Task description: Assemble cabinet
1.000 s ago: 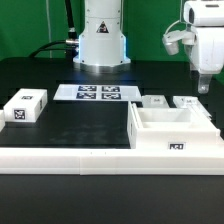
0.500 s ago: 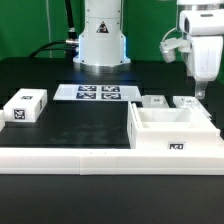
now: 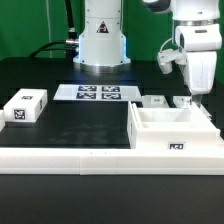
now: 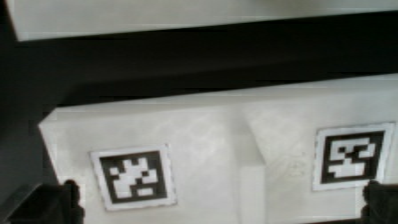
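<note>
The end effector [image 3: 197, 99], spread wide and empty, hangs directly above a small tagged block [image 3: 186, 102], with the open cabinet [image 3: 150, 141] just beside it and a loose block [image 3: 24, 106] well apart, so assembly looks barely begun.

Gripper [image 4: 222, 203] fingertips cut off at wrist view's edge — white block's [image 4: 214, 135] tags [image 4: 130, 178] clear and readable.

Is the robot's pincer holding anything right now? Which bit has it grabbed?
Nothing is held. The pincer hangs open over a small white tagged block, its fingers spread wide and not gripping it.
</note>
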Available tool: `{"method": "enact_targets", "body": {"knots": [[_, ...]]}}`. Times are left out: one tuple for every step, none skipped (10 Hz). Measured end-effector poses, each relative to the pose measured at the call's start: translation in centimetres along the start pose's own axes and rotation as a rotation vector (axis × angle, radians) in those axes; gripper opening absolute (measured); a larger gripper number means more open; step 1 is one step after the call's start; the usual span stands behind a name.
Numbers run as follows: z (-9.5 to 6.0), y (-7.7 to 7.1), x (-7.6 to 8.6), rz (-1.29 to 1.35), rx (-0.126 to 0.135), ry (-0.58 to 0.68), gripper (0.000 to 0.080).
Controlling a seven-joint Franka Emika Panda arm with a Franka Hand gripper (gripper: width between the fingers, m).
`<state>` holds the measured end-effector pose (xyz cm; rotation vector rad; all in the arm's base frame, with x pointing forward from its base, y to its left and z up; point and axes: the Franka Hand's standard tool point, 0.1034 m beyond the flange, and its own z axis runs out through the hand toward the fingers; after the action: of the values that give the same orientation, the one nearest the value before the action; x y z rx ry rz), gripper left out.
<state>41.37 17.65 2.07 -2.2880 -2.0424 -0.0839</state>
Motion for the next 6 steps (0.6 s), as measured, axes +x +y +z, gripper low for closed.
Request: {"method": "enact_targets", "body": {"knots": [[0.15, -0.07, -0.09, 0.002, 0.003, -0.001, 0.0798], [0.26, -0.15, -0.11, 0.003, 0.006, -0.001, 0.0702], [0.28, -0.17, -0.12, 0.003, 0.006, -0.001, 0.052], [0.4, -0.24, -0.2, 0.004, 0.009, -0.002, 0.0384], [0.64, -0.4, -0.3, 0.006, 0.015, -0.003, 0.0202], [0.7, -0.41, -0.3, 0.006, 0.015, -0.002, 0.0076]]}}
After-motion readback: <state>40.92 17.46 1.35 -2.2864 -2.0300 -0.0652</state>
